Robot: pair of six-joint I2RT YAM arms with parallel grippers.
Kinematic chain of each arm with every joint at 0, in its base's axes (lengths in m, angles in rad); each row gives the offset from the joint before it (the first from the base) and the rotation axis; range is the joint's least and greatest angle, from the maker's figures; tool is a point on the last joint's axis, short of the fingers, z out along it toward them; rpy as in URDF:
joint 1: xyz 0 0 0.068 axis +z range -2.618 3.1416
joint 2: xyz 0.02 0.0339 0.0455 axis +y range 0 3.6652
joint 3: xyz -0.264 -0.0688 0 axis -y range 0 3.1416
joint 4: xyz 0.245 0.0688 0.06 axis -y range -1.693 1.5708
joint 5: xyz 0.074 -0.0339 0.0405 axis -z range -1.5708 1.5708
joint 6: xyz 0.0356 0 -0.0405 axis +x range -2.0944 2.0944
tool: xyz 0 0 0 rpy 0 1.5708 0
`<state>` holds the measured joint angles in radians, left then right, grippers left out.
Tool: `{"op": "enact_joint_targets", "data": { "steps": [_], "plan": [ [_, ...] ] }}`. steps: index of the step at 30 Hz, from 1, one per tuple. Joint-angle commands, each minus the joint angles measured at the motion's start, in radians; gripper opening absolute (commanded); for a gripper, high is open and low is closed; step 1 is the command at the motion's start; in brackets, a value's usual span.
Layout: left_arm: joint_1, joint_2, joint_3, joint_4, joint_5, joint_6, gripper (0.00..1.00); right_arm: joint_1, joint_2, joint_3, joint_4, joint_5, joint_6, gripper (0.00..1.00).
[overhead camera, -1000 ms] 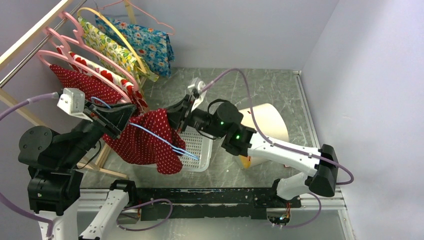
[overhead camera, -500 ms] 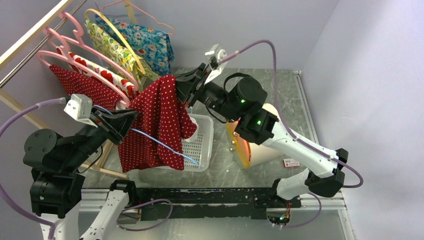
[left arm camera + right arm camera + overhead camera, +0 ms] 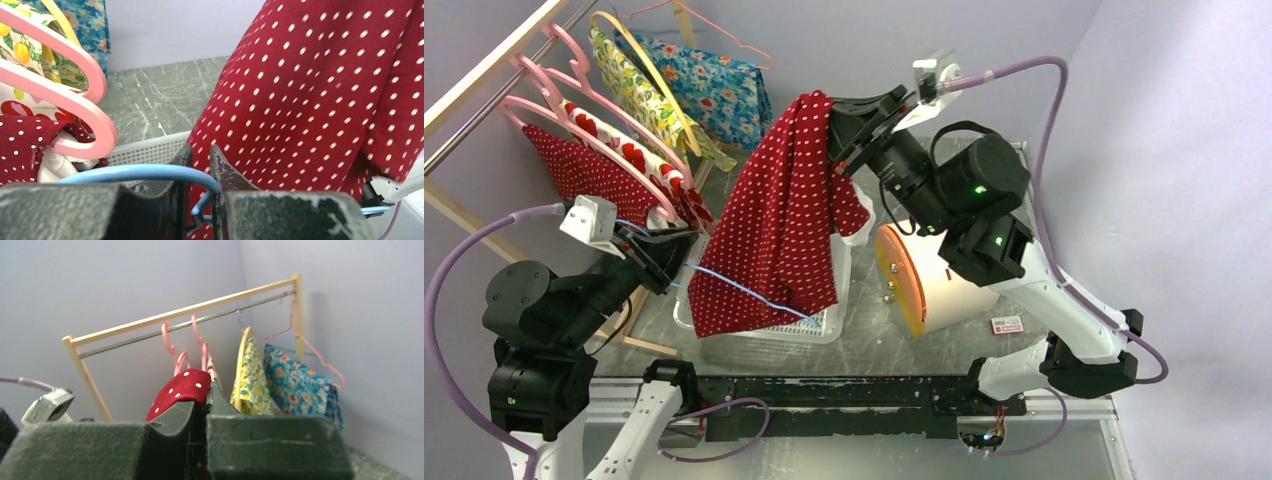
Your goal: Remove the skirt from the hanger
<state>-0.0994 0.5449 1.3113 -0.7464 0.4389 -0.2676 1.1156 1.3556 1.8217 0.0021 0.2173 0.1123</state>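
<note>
The red white-dotted skirt (image 3: 779,215) hangs long from its top edge, which is pinched in my right gripper (image 3: 829,110) high above the basket. In the right wrist view a fold of the skirt (image 3: 182,387) bulges out of the shut right gripper (image 3: 206,390). The thin blue wire hanger (image 3: 744,290) crosses the skirt's lower part. Its hook (image 3: 150,172) sits between the fingers of my left gripper (image 3: 200,165), which is shut on it. In the top view the left gripper (image 3: 672,265) is left of the skirt. Whether the skirt (image 3: 320,90) still hangs on the wire is hidden.
A white mesh basket (image 3: 824,325) lies under the skirt. A wooden clothes rack (image 3: 484,65) at the left carries pink hangers (image 3: 594,140) and floral garments (image 3: 714,85). A cream cylinder with an orange rim (image 3: 934,275) lies right of the basket, a small card (image 3: 1006,324) beside it.
My right gripper has risen and moved to the right, pulling the skirt up and stretching it out. The left gripper has kept hold of the blue hanger near the same spot.
</note>
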Motion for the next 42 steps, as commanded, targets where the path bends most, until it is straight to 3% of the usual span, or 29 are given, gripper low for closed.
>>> {"op": "enact_joint_targets", "data": {
  "steps": [1,8,12,21,26,31,42],
  "plan": [
    [0.007,0.004,0.01,-0.022,0.009,0.02,0.07,-0.006,-0.028,0.08,-0.007,0.151,-0.092,0.0],
    [0.007,-0.013,0.022,-0.046,-0.056,0.021,0.07,-0.006,-0.065,0.075,-0.063,0.436,-0.221,0.0],
    [0.007,-0.012,0.028,-0.07,-0.13,0.002,0.07,-0.006,-0.103,0.013,-0.036,0.479,-0.3,0.0],
    [0.008,-0.042,0.005,-0.061,-0.266,-0.08,0.07,-0.016,0.014,0.062,-0.083,0.61,-0.434,0.0],
    [0.007,-0.023,0.057,-0.088,-0.256,-0.087,0.07,-0.098,0.141,0.144,-0.26,0.451,-0.333,0.0],
    [0.007,-0.008,0.106,-0.116,-0.239,-0.125,0.07,-0.166,0.242,0.183,-0.333,0.282,-0.221,0.0],
    [0.007,-0.007,0.134,-0.121,-0.22,-0.145,0.07,-0.175,0.218,-0.023,-0.248,-0.176,0.02,0.0]
  ]
}}
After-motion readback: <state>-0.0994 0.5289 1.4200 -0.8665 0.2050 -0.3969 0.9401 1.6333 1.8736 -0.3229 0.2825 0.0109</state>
